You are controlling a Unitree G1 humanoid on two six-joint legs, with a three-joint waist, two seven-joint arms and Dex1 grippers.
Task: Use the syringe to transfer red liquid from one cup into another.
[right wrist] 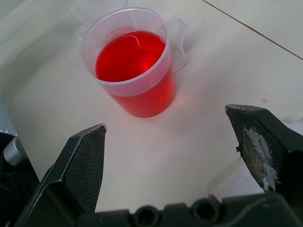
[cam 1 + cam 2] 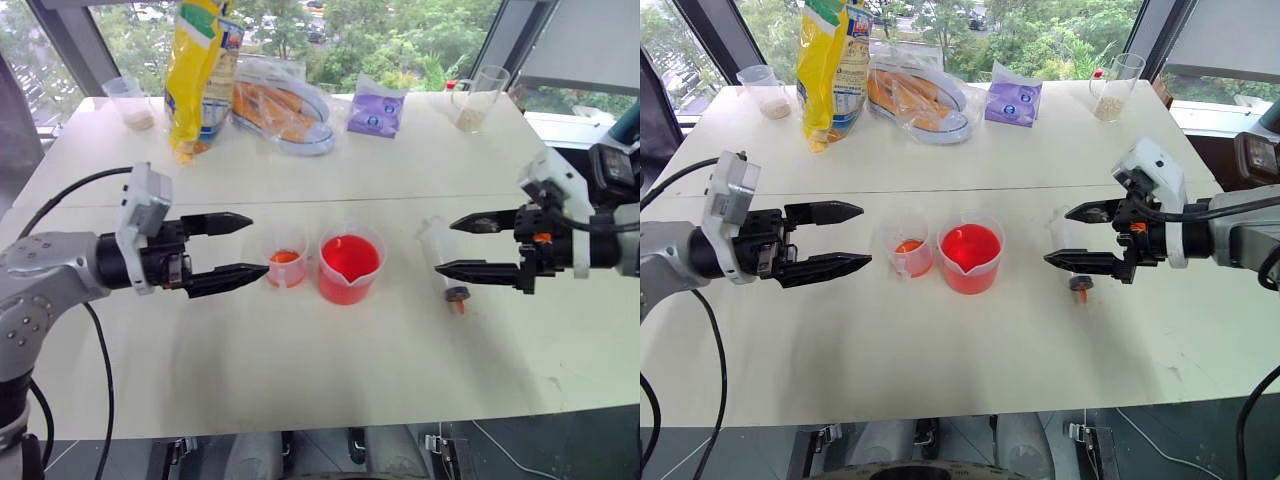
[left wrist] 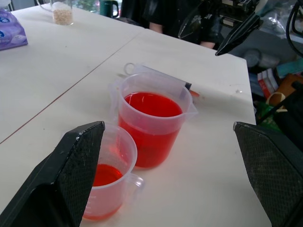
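A wide spouted cup full of red liquid stands at the table's middle. Just to its left is a smaller handled cup with a little orange-red liquid at the bottom. The clear syringe lies flat on the table to the right of the wide cup, orange tip toward the front edge. My right gripper hangs open above the syringe, pointing left, and holds nothing. On the other side my left gripper is open and empty, just left of the small cup and pointing right at it.
Along the table's far edge are a yellow bag, a bagged tray of orange snacks and a purple packet. Clear cups with beige grains stand at the far left and far right.
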